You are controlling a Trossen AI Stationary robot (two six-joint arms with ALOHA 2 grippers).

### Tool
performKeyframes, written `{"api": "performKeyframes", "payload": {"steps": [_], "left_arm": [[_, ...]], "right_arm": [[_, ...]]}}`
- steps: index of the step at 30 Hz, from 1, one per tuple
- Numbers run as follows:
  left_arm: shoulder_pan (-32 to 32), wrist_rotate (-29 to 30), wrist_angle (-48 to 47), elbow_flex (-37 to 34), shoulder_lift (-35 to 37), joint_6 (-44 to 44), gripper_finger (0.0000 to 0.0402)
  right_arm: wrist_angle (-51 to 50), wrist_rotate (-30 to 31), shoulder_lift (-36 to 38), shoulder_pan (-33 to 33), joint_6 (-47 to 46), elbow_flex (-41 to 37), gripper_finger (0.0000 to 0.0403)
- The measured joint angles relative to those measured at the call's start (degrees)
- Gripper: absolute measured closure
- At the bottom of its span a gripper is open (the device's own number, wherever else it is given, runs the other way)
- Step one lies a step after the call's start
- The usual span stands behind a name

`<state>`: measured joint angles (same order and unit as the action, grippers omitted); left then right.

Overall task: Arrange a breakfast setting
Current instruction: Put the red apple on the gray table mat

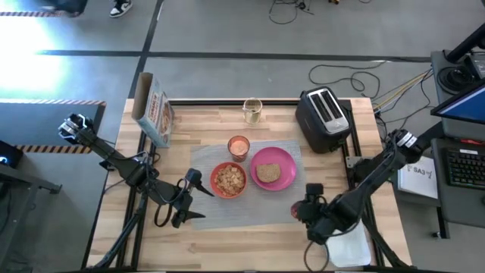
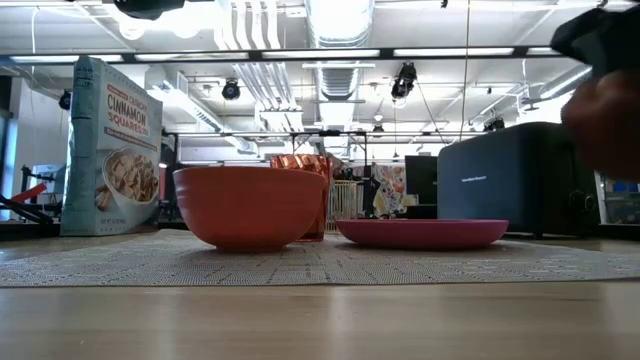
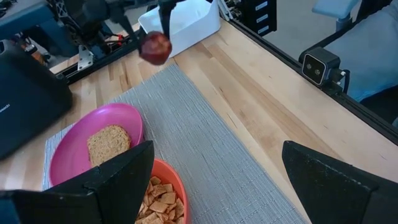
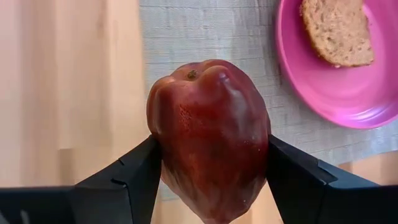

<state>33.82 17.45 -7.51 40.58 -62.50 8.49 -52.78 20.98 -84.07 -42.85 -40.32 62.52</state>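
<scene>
Currently the right gripper point(image 4: 208, 171) is clamped on the dark-red apple point(image 4: 208, 124), one finger on each flank, and holds it clear of the table just off the near right corner of the grey placemat point(image 1: 282, 199). The left gripper point(image 1: 191, 199) stands with its fingers spread and empty at the mat's near left edge, beside the red-orange bowl point(image 1: 228, 180) of cereal. Risk assessment: the apple is smooth and rounded, and it tapers below the contact line, so it could slide downward out of the fingers; released from height, it would probably roll across the mat or off the wooden table point(image 1: 265, 235). A descent aimed too far inward could strike the rim of the pink plate point(image 1: 273, 168) and disturb the toast slice point(image 1: 267, 174) on it. The small orange cup point(image 1: 239, 146) stands on the mat's far edge. No spoon is visible. Off the mat stand a cereal box point(image 1: 154, 115), a glass jar point(image 1: 252, 111) and a black toaster point(image 1: 322, 118). Beyond the table lies a grey floor with loose cables; fluorescent ceiling lights run across the room.
</scene>
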Motion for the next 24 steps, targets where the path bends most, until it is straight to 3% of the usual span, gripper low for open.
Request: {"api": "performKeyframes", "payload": {"steps": [13, 24], "left_arm": [[0.0, 0.0, 0.0, 0.0, 0.0, 0.0, 0.0065], [0.0, 0.0, -0.1, 0.0, 0.0, 0.0, 0.0065]], "right_arm": [[2.7, 0.0, -5.1, 7.8, 11.4, -1.0, 0.017], [2.6, 0.0, -8.6, 11.2, 10.5, -1.1, 0.0136]]}}
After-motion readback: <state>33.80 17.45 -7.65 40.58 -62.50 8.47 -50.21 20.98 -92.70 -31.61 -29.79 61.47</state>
